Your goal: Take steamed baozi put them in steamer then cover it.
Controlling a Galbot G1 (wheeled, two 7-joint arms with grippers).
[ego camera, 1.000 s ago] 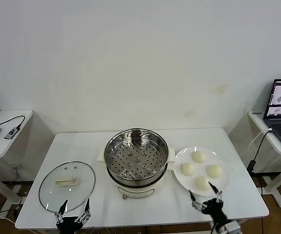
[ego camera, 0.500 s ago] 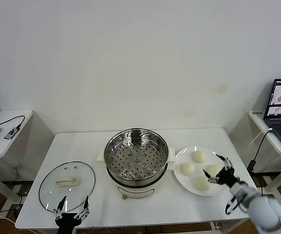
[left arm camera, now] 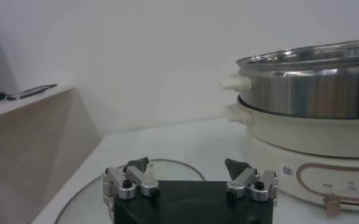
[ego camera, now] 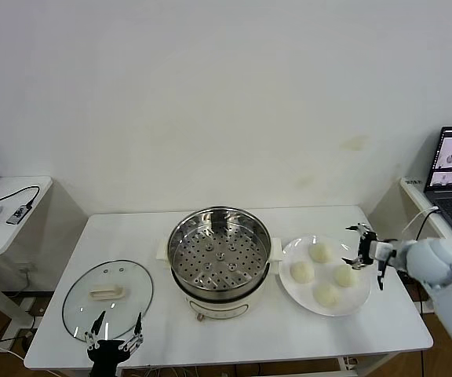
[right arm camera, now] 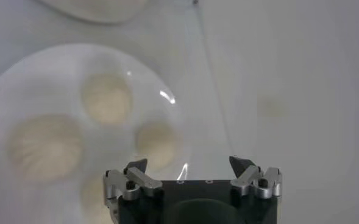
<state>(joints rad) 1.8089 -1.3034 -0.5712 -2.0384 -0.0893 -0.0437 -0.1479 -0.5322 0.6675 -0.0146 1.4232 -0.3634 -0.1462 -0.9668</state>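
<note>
We see the four buns point(ego camera: 322, 273) lying on a white plate point(ego camera: 361, 294) just beside the steamer point(ego camera: 220, 261) on the table point(ego camera: 383, 330). Our right gripper point(ego camera: 362, 245) hangs over the plate's far right edge, jaws spread wide and holding nothing, with the nearest bun point(ego camera: 345, 276) just below and inward of it. The glass lid point(ego camera: 107, 299) lies flat at the table's left, and our left gripper point(ego camera: 114, 331) waits at its near edge, also spread and empty.
</note>
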